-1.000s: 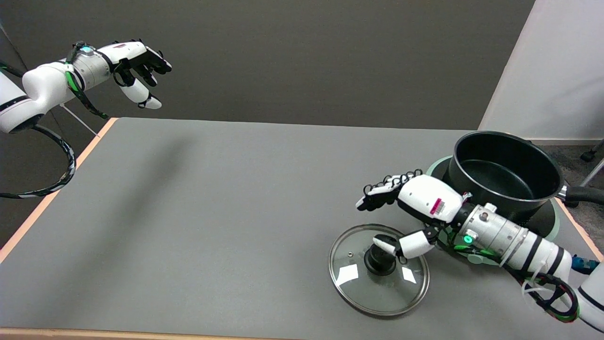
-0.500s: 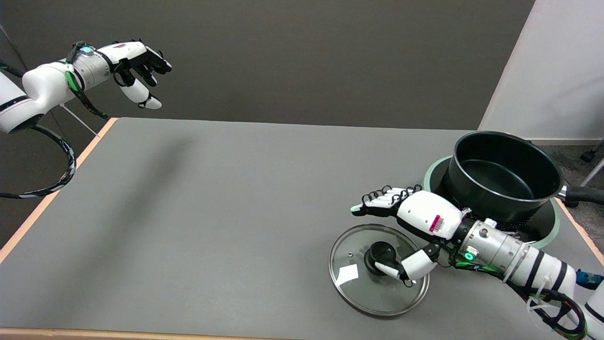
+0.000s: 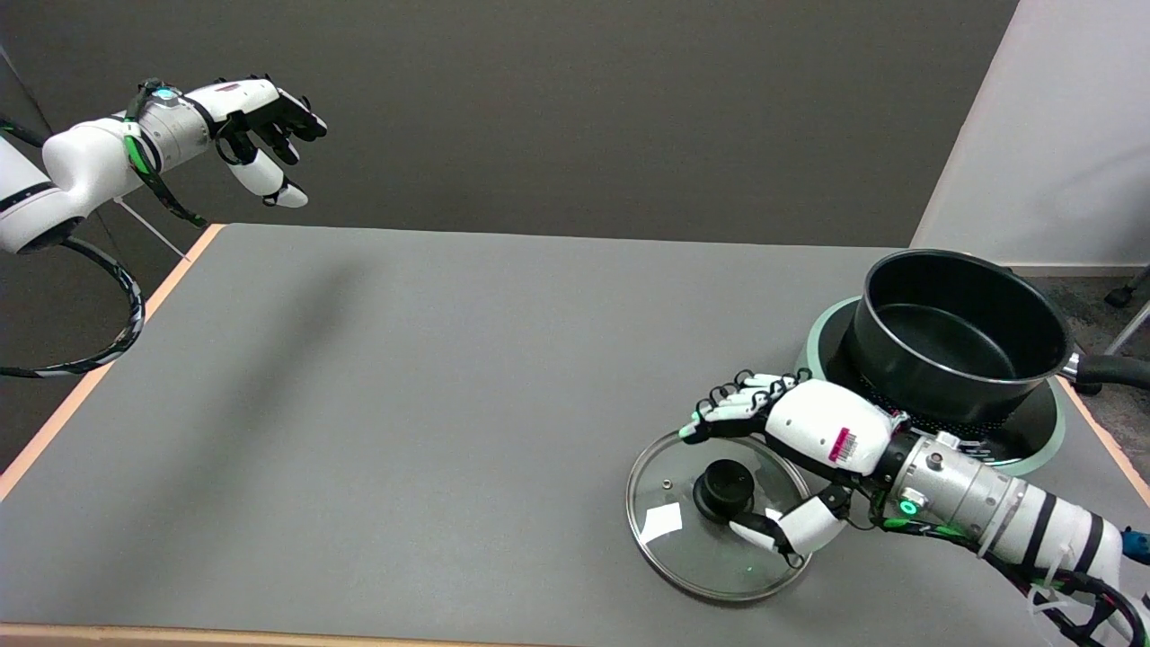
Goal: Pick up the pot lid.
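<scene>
Spreading over the pot lid, the right hand hides its far rim.

We see the black pot standing on its round burner just behind and right of the pot lid, blocking that side. Left of and behind the lid, the grey bench lies bare. The right hand hangs over the lid's right half.
</scene>
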`<state>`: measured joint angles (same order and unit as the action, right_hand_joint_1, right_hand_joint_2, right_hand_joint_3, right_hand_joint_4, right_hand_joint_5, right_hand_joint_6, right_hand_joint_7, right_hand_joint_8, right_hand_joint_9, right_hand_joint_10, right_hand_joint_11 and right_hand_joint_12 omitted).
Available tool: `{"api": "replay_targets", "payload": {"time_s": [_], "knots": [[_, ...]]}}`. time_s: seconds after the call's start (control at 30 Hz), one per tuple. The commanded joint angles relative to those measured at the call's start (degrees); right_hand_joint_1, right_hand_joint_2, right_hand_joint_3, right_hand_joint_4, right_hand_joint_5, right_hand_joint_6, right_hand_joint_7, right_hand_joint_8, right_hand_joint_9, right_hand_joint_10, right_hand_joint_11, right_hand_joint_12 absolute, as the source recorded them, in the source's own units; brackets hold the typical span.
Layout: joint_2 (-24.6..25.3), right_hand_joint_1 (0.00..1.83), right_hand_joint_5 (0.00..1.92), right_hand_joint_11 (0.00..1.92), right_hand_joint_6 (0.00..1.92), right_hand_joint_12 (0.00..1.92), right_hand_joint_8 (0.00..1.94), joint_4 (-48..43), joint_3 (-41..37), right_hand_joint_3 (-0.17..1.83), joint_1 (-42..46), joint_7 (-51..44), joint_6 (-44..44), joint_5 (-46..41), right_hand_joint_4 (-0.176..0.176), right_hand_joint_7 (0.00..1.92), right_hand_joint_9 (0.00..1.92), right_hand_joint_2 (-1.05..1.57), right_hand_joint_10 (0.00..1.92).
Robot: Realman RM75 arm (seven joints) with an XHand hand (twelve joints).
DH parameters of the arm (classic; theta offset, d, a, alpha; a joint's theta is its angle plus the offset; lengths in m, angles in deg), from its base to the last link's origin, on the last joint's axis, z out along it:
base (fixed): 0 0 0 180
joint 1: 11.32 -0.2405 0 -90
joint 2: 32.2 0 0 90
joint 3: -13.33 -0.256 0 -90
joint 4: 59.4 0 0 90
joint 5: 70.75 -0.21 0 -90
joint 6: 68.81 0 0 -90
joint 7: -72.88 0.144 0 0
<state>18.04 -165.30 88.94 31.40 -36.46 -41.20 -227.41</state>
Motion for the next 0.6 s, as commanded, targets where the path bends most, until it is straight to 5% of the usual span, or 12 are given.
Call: {"api": "replay_targets", "payload": {"time_s": [0.03, 0.6], "knots": [[-0.9, 0.90, 0.59, 0.38, 0.29, 0.99, 0.22, -0.8, -1.2, 0.97, 1.6, -0.3, 1.3, 4.9, 0.023, 0.57, 0.54, 0.50, 0.44], [-4.9, 0.94, 0.55, 0.37, 0.25, 0.92, 0.23, -0.2, 1.2, 1.01, -3.4, -3.0, -3.2, 11.2, 0.018, 0.57, 0.57, 0.49, 0.42]]}}
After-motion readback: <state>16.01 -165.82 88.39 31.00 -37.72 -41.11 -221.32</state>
